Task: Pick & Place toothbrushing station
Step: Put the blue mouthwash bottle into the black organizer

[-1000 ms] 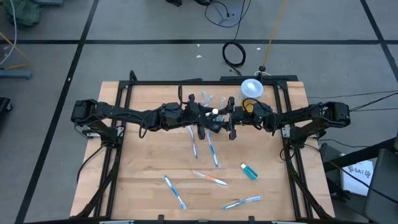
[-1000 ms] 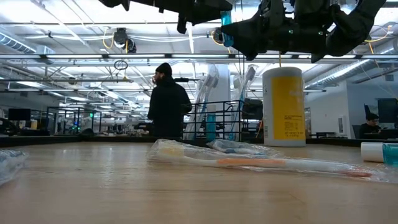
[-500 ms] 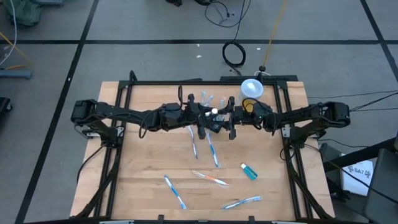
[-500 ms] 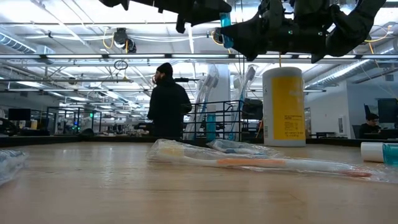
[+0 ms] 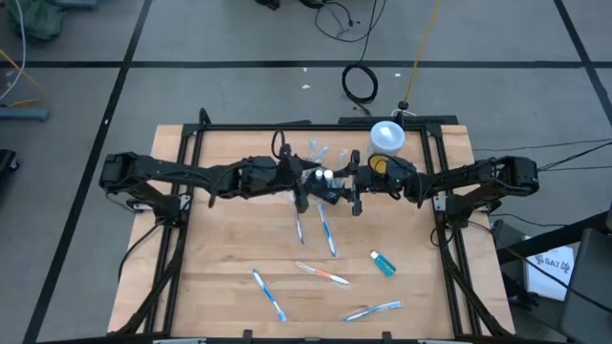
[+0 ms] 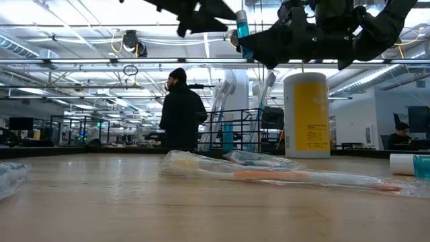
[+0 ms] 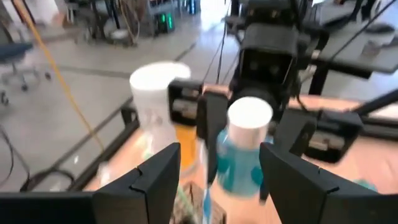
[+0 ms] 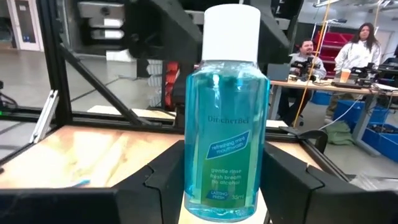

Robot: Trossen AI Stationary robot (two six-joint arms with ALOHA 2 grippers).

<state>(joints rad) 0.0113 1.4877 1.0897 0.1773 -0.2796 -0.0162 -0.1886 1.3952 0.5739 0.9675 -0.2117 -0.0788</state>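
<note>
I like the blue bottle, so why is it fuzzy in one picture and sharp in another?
In the left wrist view the bottle and the white canister with a yellow label behind it are smeared by blur; in the right wrist view the bottle is crisp, label readable, between the right tool's fingers; in the low view bright ceiling lights turn the arms overhead into dark shapes.

Open-plan robotics lab: ceiling strip lights (image 6: 80, 20), desks (image 8: 348, 87), seated people (image 8: 305, 50), floor cables (image 5: 360, 84).

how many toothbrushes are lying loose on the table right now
5 in the high view: two side by side mid-table, one with orange below them, one lower left, one at the lower right. More may be hidden under the grippers.
</note>
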